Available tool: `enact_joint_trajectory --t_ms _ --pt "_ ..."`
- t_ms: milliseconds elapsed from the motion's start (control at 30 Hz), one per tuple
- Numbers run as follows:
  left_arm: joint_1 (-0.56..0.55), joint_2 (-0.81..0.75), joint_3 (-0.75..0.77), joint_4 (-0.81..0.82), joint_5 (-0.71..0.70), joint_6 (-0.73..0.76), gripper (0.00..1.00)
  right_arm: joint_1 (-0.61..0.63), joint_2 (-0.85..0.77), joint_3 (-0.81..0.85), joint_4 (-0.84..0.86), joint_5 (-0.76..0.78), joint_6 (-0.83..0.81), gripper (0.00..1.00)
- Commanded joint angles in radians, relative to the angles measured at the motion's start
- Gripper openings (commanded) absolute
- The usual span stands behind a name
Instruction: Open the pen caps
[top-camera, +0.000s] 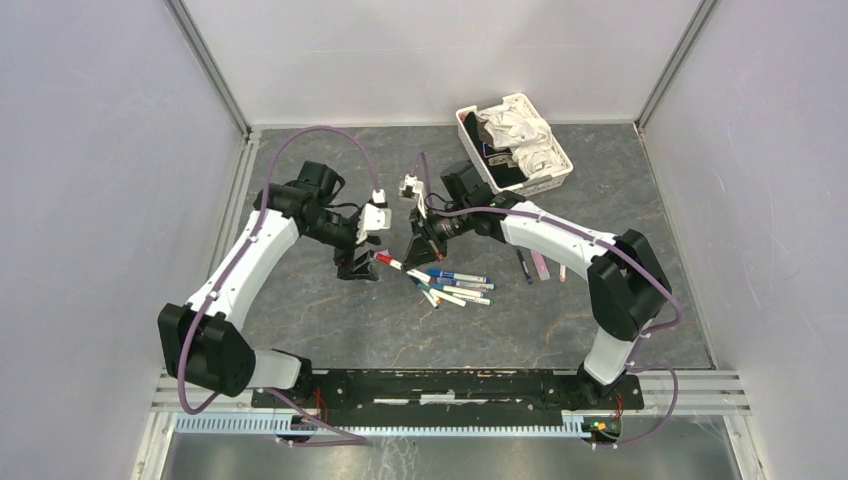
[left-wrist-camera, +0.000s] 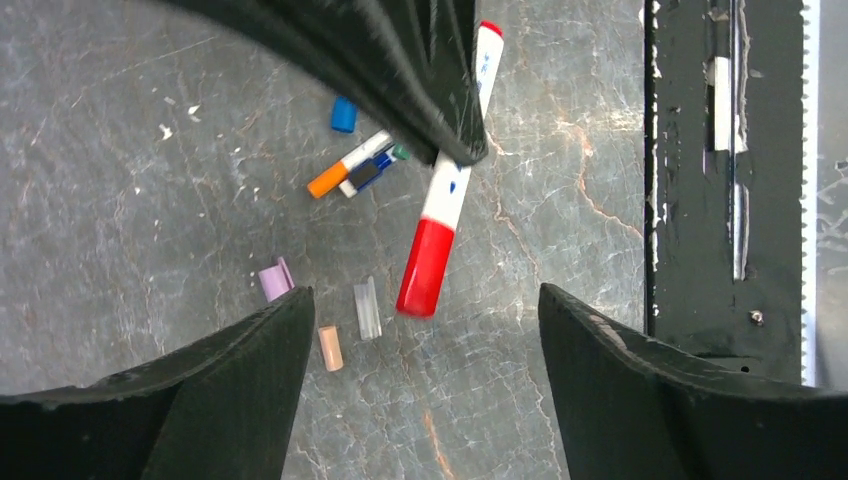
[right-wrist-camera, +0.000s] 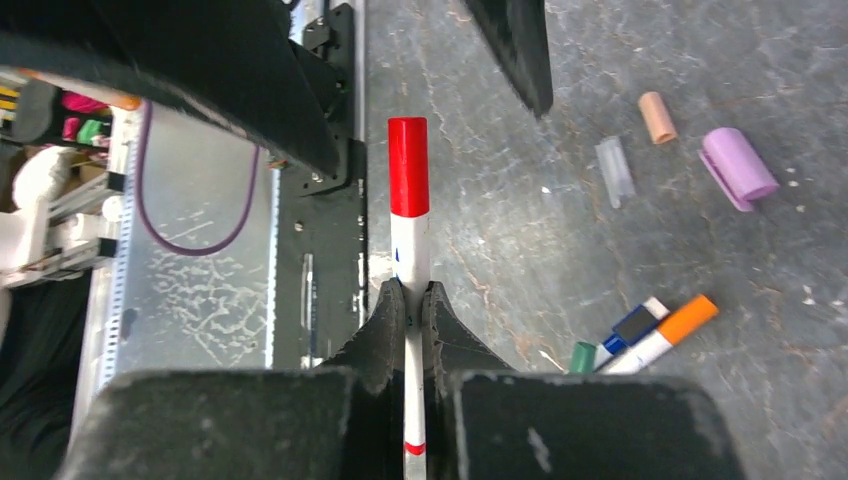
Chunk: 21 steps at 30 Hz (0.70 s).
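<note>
My right gripper (right-wrist-camera: 411, 295) is shut on the white barrel of a pen with a red cap (right-wrist-camera: 408, 165), holding it above the table. The red cap (left-wrist-camera: 425, 268) points toward my left gripper (left-wrist-camera: 422, 300), which is open, its fingertips (left-wrist-camera: 290, 310) on either side of the cap's end without touching it. In the top view the red cap (top-camera: 384, 259) lies between the left gripper (top-camera: 356, 265) and the right gripper (top-camera: 415, 247). Loose caps lie on the table: purple (left-wrist-camera: 275, 280), clear (left-wrist-camera: 367, 308), peach (left-wrist-camera: 330, 348), blue (left-wrist-camera: 343, 114).
A pile of several pens (top-camera: 455, 285) lies just right of the grippers, and more pens (top-camera: 540, 265) lie further right. A white basket (top-camera: 563, 163) of cloth stands at the back. A black rail (top-camera: 450, 385) runs along the near edge.
</note>
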Motion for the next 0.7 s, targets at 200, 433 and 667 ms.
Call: enact_joint_trajectory --t_ms 200,433,667 --pt "-0.195 -0.061 -0.038 0.121 -0.206 0.038 0.54 0.004 0.070 0.070 0.045 -0.132 0.091 0.00" --pt "-0.260 -0.058 -0.076 0.158 -0.366 0.051 0.17 0.004 0.078 0.071 0.023 -0.144 0.076 0.00" --pt "-0.283 -0.078 -0.072 0.184 -0.403 0.034 0.02 0.005 0.101 0.066 0.031 -0.130 0.099 0.20"
